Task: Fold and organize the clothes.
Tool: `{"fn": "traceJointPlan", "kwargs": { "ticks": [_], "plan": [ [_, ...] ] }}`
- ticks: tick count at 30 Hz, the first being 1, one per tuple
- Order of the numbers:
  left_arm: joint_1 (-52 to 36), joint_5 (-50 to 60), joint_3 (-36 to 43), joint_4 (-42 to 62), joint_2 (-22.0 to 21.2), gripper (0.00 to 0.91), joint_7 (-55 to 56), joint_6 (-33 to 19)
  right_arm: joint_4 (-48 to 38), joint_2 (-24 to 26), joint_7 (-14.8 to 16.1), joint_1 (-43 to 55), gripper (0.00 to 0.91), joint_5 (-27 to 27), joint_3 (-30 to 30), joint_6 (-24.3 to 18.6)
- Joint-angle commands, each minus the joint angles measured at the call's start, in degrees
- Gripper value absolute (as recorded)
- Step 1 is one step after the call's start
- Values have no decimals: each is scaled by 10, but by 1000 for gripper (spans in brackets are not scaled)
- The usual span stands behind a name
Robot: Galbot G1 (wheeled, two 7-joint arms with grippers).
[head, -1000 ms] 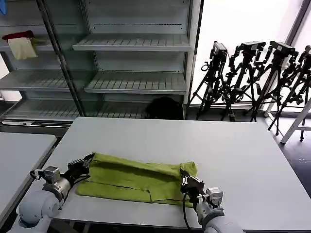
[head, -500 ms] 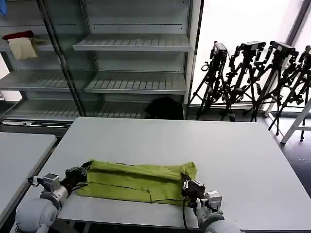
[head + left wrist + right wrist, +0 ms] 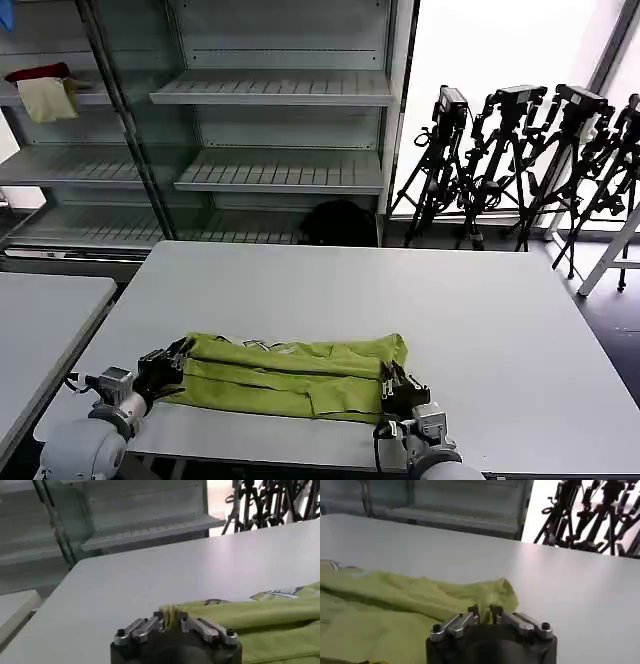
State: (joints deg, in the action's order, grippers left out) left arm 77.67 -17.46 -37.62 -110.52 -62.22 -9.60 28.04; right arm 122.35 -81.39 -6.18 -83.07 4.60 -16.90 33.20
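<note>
The clothes, a lime-green T-shirt (image 3: 290, 375), lie in a long folded band across the near part of the grey table (image 3: 400, 300), with a strip of white-grey print showing along the far edge. My left gripper (image 3: 178, 352) is shut on the shirt's left end; the wrist view shows green fabric (image 3: 260, 625) pinched between the fingers of that gripper (image 3: 171, 619). My right gripper (image 3: 392, 378) is shut on the shirt's right end, and green cloth (image 3: 395, 605) is bunched between its jaws (image 3: 484, 612). Both grippers sit low, near the table's front edge.
Empty metal shelves (image 3: 270, 90) stand behind the table. A cream cloth (image 3: 45, 98) under a red cloth (image 3: 38, 72) lies on the upper left shelf. Several camera tripods (image 3: 520, 160) stand at the back right. A second table (image 3: 40, 310) is at the left.
Both grippers have pulled the shirt's gripped edge toward the near side of the table. The fold has flattened, and the printed strip now shows along the far edge.
</note>
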Motion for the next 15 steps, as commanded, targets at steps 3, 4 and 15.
{"fn": "traceJointPlan", "kwargs": {
  "ticks": [3, 4, 15],
  "plan": [
    [10, -58, -22, -32, -26, 907, 41, -19, 38, -9, -4, 2, 907, 18, -23, -13],
    [16, -73, -27, -38, -31, 907, 53, -21, 54, -8, -1, 6, 907, -17, -30, -26],
    [73, -62, -13, -46, -118, 907, 119, -40, 57, 5, 33, 130, 907, -258, -149, -129]
  ]
}}
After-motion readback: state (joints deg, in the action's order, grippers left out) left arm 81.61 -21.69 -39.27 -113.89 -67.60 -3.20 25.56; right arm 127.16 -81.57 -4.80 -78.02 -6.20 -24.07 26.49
